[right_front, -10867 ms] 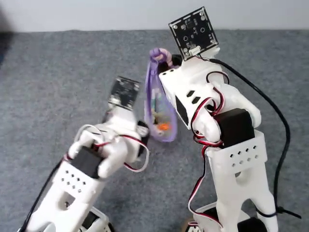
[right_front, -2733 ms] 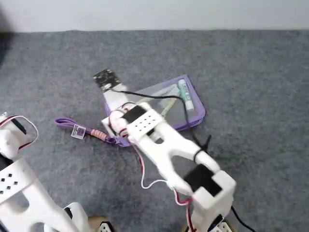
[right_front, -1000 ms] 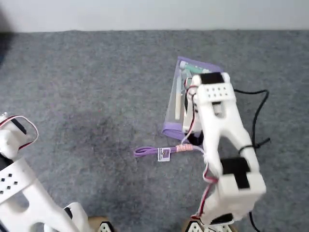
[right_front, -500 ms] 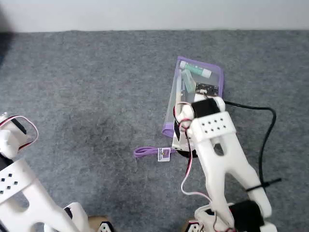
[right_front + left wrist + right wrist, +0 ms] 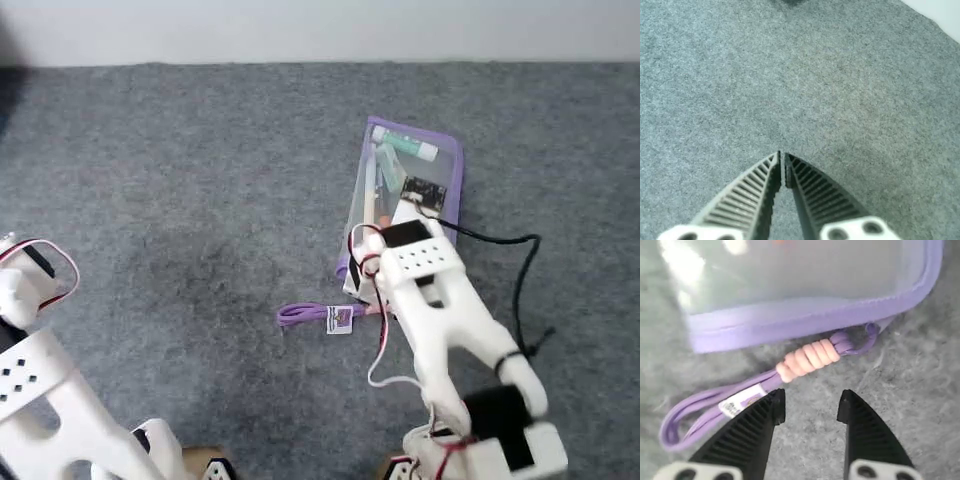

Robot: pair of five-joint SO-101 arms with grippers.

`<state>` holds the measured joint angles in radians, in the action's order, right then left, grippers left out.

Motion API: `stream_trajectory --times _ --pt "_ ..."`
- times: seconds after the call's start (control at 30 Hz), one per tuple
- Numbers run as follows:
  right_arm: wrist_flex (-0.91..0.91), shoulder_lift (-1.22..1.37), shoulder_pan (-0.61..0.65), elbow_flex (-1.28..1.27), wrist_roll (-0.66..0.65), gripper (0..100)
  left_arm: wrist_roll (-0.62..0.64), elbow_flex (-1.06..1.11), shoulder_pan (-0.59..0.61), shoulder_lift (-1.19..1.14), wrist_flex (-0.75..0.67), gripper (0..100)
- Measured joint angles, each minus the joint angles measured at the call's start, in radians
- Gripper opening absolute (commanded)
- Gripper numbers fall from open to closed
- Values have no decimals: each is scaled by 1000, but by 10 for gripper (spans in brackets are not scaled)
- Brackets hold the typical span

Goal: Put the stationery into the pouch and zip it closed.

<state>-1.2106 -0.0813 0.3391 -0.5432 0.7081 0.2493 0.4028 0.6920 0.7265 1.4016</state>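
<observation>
A grey carpet (image 5: 180, 160) with a short, rough, speckled pile covers the table. In the high view it runs from one side edge to the other. On the far side it meets a pale, plain wall (image 5: 300, 30) in a straight line. At the far left, where carpet and wall meet, there is a dark shape (image 5: 8, 85); I cannot tell what it is. The light is soft and even, and the shadows are weak. Left of the middle, one patch of carpet looks slightly darker. In the left wrist view the carpet ends farther off at a pale strip.
</observation>
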Motion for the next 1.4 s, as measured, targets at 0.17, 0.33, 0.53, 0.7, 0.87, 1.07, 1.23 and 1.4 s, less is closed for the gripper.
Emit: stream_trajectory --times 0.17,0.33,0.53,0.7,0.87,1.07,1.23,1.4 --pt "5 124 0 75 20 165 0 0 0 0 0 16" --pt "9 203 -17 169 26 165 0 0 0 0 0 16" --pt "8 276 -28 210 26 165 0 0 0 0 0 16" --pt "8 315 -31 212 28 162 0 0 0 0 0 16" --pt "-26 333 -48 213 31 149 0 0 0 0 0 16" --pt "-77 333 -135 213 48 19 0 0 0 0 0 16" --pt "-92 334 -166 213 46 35 0 0 0 0 0 16" --pt "-140 334 -169 215 43 8 0 0 0 0 0 16"
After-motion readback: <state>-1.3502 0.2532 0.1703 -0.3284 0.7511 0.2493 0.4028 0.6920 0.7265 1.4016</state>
